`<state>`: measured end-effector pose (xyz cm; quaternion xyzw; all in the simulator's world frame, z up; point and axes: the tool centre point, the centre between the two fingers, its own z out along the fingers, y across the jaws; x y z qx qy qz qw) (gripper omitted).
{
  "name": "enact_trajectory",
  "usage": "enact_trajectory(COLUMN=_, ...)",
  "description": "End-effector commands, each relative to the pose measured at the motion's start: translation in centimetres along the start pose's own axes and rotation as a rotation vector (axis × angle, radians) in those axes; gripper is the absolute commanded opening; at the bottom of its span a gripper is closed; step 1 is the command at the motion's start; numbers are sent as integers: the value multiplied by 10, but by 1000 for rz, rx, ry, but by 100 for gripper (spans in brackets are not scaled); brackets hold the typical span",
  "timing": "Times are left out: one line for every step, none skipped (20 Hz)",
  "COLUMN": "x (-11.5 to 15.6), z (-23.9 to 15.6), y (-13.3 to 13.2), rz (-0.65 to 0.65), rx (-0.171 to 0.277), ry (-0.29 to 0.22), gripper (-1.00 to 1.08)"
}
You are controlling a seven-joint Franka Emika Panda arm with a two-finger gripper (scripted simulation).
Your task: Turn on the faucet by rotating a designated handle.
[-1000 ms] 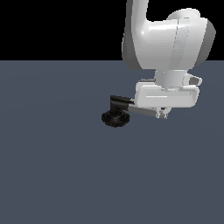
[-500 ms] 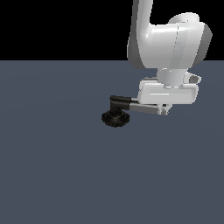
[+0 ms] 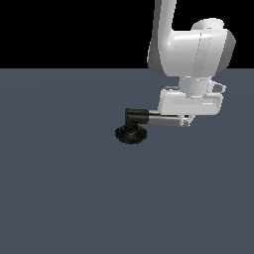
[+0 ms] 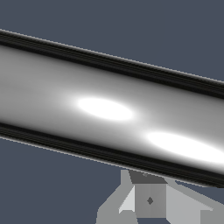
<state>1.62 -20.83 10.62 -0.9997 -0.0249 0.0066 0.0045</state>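
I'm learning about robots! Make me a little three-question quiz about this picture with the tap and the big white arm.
1. True or false: the straight grey metallic cylindrical handle points from the short black elbow post toward the exterior view's right.
2. What does the black round ribbed base sit on? A) a wooden shelf B) the flat dark grey-blue floor C) a red tray
3. Fill in: in the wrist view, the shiny handle fills most of the picture, so the camera is very ____ to it.

Key: 1 true; 2 B; 3 close. The pincer sits at the handle's far end; its jaws are too hidden to judge.
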Motion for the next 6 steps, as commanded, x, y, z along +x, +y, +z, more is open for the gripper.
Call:
enact_trajectory(x=8, z=-4, y=14, rz=10, rx=-9, ry=12, gripper=-100)
enact_trajectory(x=10, z=-4, y=16, rz=10, rx=-9, ry=12, gripper=-100)
enact_trajectory(x=12, z=-4, y=18, rz=11, rx=-9, ry=12, gripper=-100)
enact_trajectory(x=14, z=-4, y=20, rz=11, rx=-9, ry=12, gripper=-100)
enact_trajectory(x=17, z=-5, y=23, rz=11, rx=-9, ry=13, gripper=-100)
enact_trajectory(x=17, z=-5, y=23, rz=11, rx=-9, ry=13, gripper=-100)
